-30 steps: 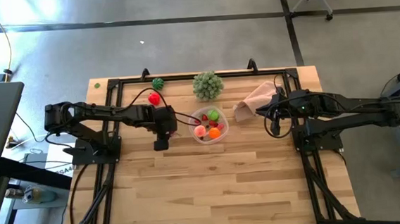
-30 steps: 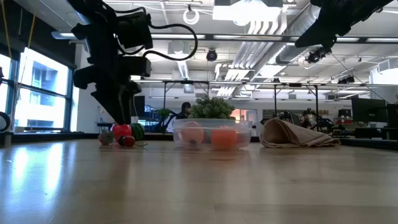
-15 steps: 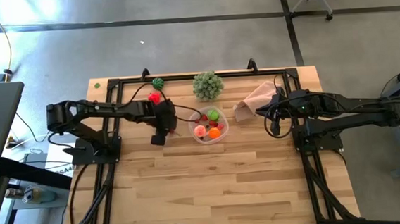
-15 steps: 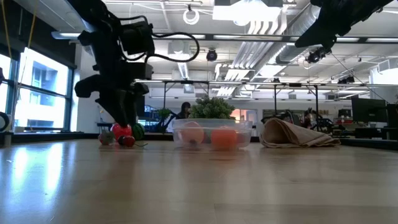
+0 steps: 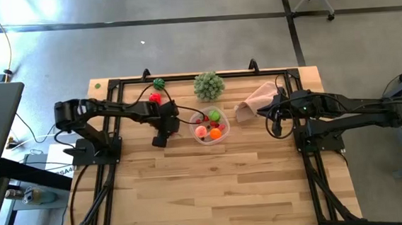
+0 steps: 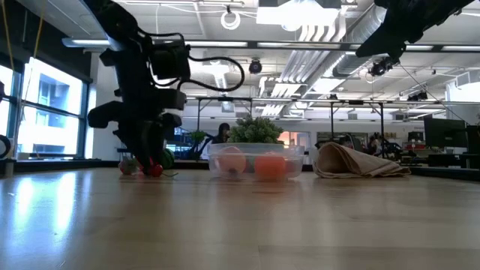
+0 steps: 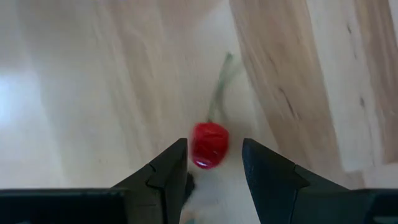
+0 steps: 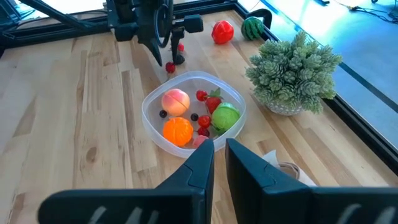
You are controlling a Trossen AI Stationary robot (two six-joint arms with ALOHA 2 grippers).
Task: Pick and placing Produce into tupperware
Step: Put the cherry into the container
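Observation:
The tupperware [image 5: 195, 121] is a round clear container near the table's middle, holding orange, pink, green and small red produce [image 8: 177, 130]. My left gripper [image 7: 214, 163] is open just left of it, pointing down. Its fingers stand either side of a small red cherry [image 7: 209, 144] with a green stem that lies on the wood. A red piece [image 5: 155, 98] and a dark green piece [image 5: 158, 83] rest near the far edge. My right gripper [image 8: 219, 158] is shut and hangs in the air right of the container.
A pale green leafy ball [image 5: 208, 86] stands beyond the container at the far edge. A pink cloth [image 5: 257, 98] lies crumpled to the container's right, below my right arm. Bare wood stretches over the table's near half.
My left gripper has come down toward the table beside the container, bringing its open fingers around the small red cherry. The produce and the container have stayed where they were.

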